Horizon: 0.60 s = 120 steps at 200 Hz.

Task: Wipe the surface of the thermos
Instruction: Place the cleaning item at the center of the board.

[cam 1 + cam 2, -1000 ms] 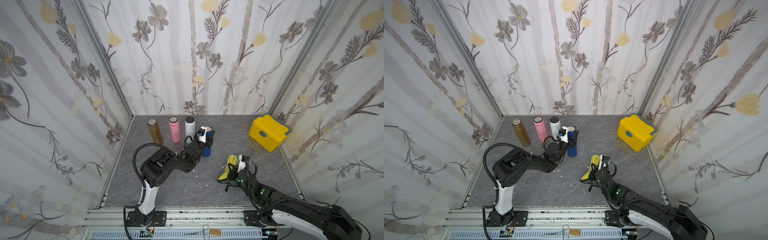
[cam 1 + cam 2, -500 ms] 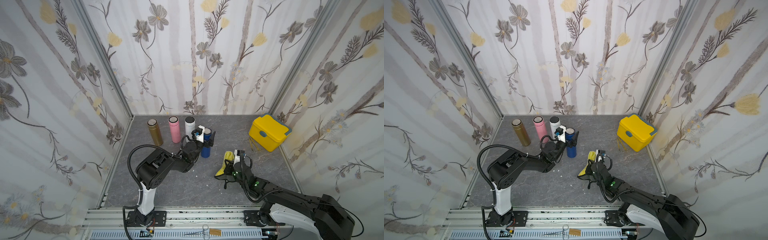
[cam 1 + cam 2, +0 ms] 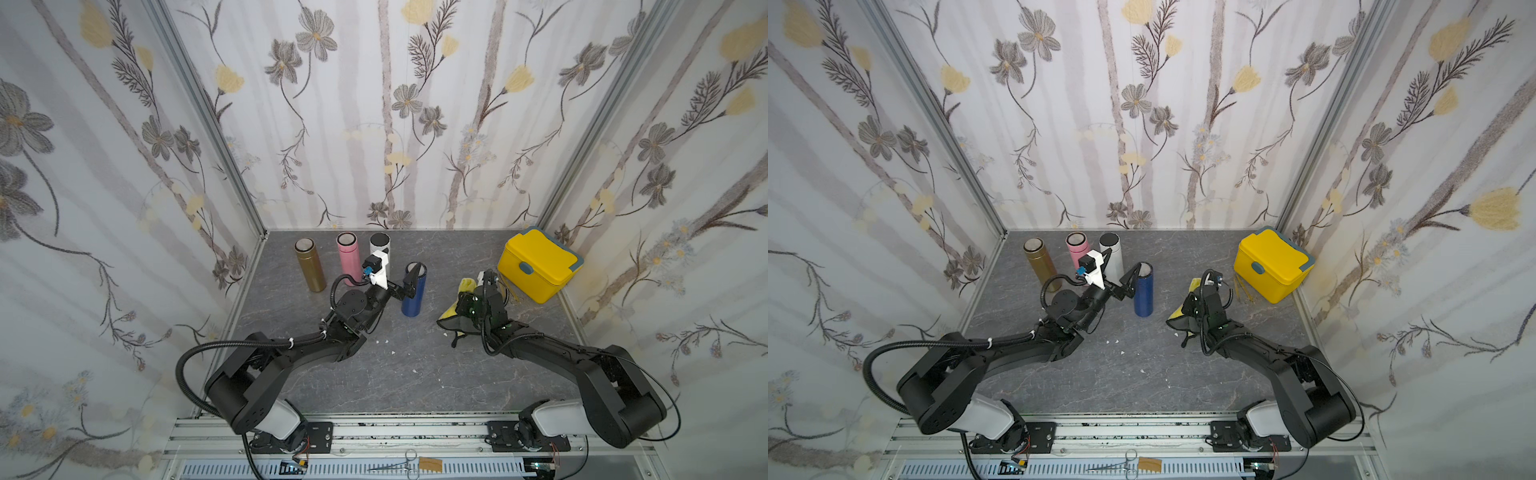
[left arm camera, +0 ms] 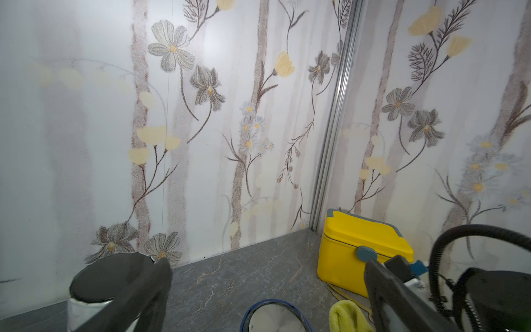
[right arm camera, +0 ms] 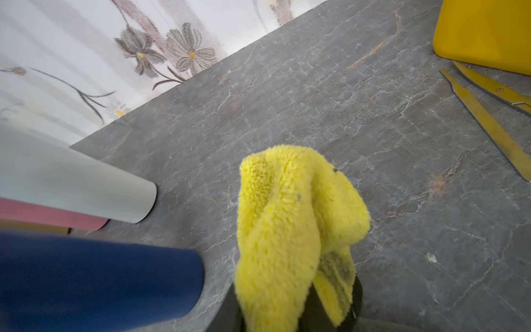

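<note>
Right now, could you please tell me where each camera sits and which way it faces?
Top views: high above the front rail, looking down at four thermoses; both arms show.
Left wrist: on the left arm, facing the back corner; open end effector fingers frame the blue thermos.
Right wrist: on the right arm, low over the table; the yellow cloth sits at its end effector.
Shared: blue thermos, cloth and yellow box appear in all.

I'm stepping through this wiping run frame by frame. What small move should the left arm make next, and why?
Probably draw the left gripper back from the blue thermos. Its jaws stand wide open on either side of the upright bottle's top, gripping nothing, while the right gripper, with the yellow cloth, sits well clear of it.
</note>
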Available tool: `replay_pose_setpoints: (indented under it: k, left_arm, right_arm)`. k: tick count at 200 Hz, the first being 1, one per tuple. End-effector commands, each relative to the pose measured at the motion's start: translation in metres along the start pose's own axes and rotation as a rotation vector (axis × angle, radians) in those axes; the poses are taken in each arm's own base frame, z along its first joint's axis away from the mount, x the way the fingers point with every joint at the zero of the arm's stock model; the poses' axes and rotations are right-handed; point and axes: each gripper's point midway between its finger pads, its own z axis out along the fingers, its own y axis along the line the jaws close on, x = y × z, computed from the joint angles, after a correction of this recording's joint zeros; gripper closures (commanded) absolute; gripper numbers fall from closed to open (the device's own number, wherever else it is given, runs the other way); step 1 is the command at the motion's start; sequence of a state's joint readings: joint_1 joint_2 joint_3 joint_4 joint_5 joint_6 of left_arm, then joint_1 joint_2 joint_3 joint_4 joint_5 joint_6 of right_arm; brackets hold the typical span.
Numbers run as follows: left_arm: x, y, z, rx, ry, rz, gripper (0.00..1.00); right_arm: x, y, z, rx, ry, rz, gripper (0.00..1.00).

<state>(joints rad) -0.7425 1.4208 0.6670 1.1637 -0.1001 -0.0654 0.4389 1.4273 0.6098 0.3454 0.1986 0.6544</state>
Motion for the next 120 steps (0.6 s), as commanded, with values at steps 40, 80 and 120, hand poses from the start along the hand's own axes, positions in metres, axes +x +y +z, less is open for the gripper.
replay_pose_setpoints:
  k: [40,80,120]
  left_arm:
    - [-0.053,0.020,-0.065,-0.111,0.012,-0.001,0.00]
    - [-0.049,0.055,-0.115,-0.275,-0.008,0.003,0.00]
    - [-0.039,0.084,-0.149,-0.421,-0.021,0.027,0.00]
  right_arm:
    - [0.014,0.030,0.031,-0.085,0.118,-0.021,0.47]
    - [0.015,0.051,-0.006,-0.097,0.072,-0.063,0.00]
    - [0.001,0.047,-0.056,-0.112,-0.006,-0.043,0.00]
